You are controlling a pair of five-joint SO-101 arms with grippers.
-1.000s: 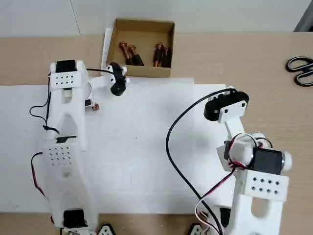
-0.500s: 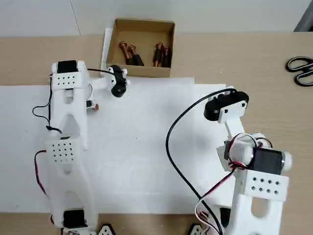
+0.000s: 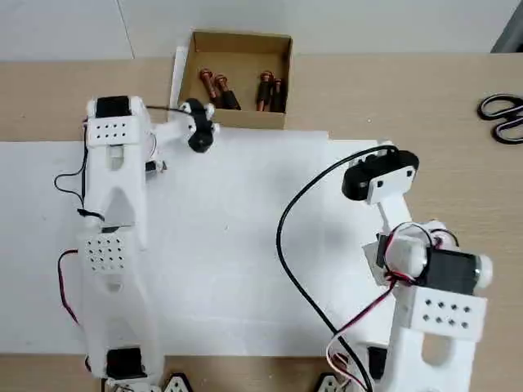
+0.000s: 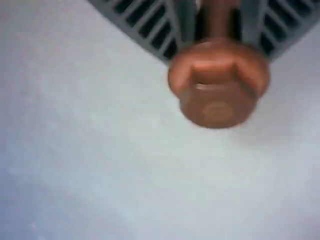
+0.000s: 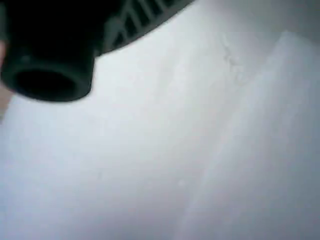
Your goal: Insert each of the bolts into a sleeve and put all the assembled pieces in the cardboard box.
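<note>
While the cardboard box (image 3: 241,37) already held what looked like four assembled pieces (image 3: 221,90), we judged one pair left. Our right gripper (image 5: 75,20) pinched a black sleeve (image 5: 50,70) and our left gripper (image 4: 217,22) a copper bolt (image 4: 217,85), well apart and not yet joined.

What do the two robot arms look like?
The left arm and right arm are white plastic shells with perforated hole panels and black motors at the joints. A thick black cable and thin red wires trail along them. The fingers are grey and ribbed.
</note>
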